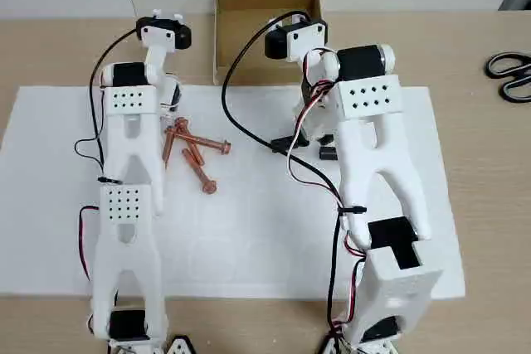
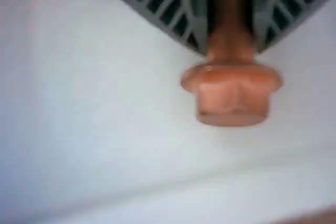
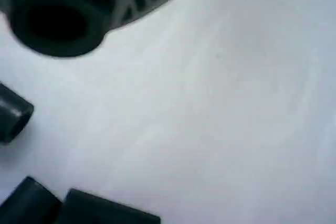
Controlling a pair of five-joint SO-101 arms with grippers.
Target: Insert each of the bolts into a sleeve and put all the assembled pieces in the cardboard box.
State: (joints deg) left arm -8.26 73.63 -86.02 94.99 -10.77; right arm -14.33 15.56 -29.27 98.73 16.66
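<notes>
In the left wrist view my left gripper (image 2: pixel 231 30) is shut on a copper bolt (image 2: pixel 231 90), whose hex head hangs just above the white mat. From above, this gripper (image 1: pixel 172 97) sits at the mat's far left, beside several loose copper bolts (image 1: pixel 197 153). My right gripper (image 3: pixel 63 14) holds a black sleeve (image 3: pixel 52 24), its open end facing the camera. In the high view the right gripper (image 1: pixel 311 128) is low over the mat, just in front of the cardboard box (image 1: pixel 265 6). More black sleeves (image 3: pixel 79 208) lie close by on the mat, one (image 1: pixel 328 153) next to the right arm.
A white mat (image 1: pixel 249 238) covers the middle of the wooden table. Scissors (image 1: pixel 510 72) lie at the far right edge. Black cables run from both arms across the mat. The box stands at the back, between the two grippers.
</notes>
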